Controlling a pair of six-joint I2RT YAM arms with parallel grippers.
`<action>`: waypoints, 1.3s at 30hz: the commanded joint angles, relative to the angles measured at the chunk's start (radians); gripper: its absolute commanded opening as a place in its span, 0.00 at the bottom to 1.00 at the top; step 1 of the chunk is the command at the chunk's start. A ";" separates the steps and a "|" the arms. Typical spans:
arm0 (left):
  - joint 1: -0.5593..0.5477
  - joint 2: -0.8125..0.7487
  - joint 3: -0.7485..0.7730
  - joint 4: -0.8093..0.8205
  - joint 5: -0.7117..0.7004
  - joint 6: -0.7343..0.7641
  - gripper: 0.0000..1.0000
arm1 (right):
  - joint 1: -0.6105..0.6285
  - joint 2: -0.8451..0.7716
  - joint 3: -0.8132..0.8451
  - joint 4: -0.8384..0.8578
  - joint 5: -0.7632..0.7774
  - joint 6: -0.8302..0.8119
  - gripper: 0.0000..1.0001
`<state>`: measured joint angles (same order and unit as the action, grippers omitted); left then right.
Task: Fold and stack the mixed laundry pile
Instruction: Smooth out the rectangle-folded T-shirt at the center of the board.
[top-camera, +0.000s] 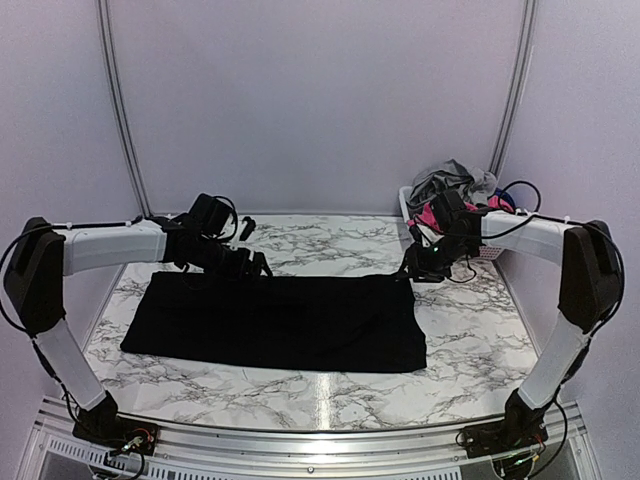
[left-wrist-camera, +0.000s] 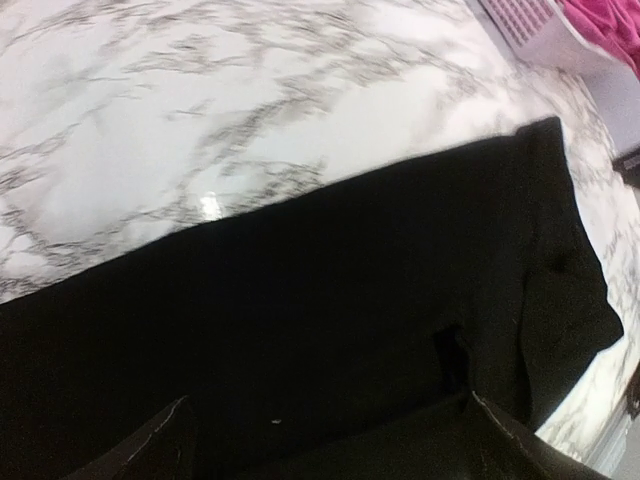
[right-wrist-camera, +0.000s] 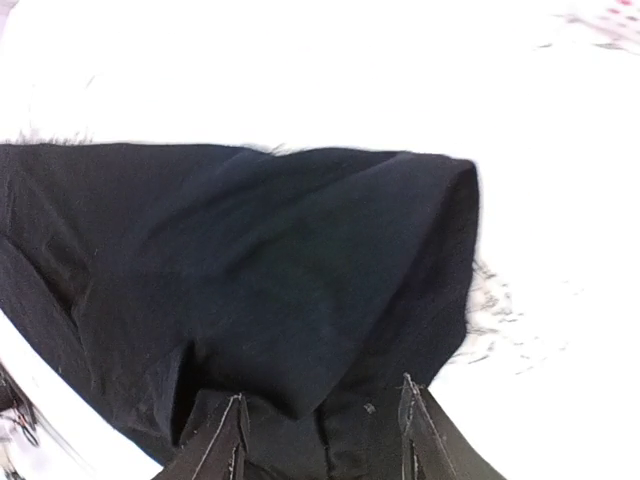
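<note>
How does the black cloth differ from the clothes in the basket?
The black cloth lies spread flat on the marble table; the clothes sit heaped in the white basket. The black cloth is one colour; the clothes mix grey and pink. Both are soft fabric.

Marble table (top-camera: 300, 385): black cloth (top-camera: 280, 325) flat (right end rumpled), white basket (left-wrist-camera: 540, 35) far-right.

Both arms bend inward from the table's (top-camera: 300, 385) near edge, forearms roughly level. The left gripper (top-camera: 252, 263) sits low, jaws spread wide. The right gripper (top-camera: 412, 268) tilts downward, fingers (right-wrist-camera: 422, 430) parted.
</note>
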<state>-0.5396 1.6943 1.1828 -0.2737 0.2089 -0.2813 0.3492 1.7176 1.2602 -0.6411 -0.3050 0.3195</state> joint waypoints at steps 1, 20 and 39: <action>-0.143 0.031 0.055 0.030 0.060 0.113 0.93 | -0.039 0.034 -0.011 0.091 -0.050 0.038 0.48; -0.465 0.545 0.605 0.006 -0.047 0.234 0.78 | -0.125 0.218 0.057 0.266 -0.183 0.119 0.47; -0.540 0.588 0.613 -0.073 -0.014 0.436 0.00 | -0.176 0.276 0.028 0.308 -0.199 0.143 0.44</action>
<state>-1.0534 2.3394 1.8503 -0.3077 0.1764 0.0643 0.2016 1.9732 1.2873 -0.3790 -0.5064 0.4385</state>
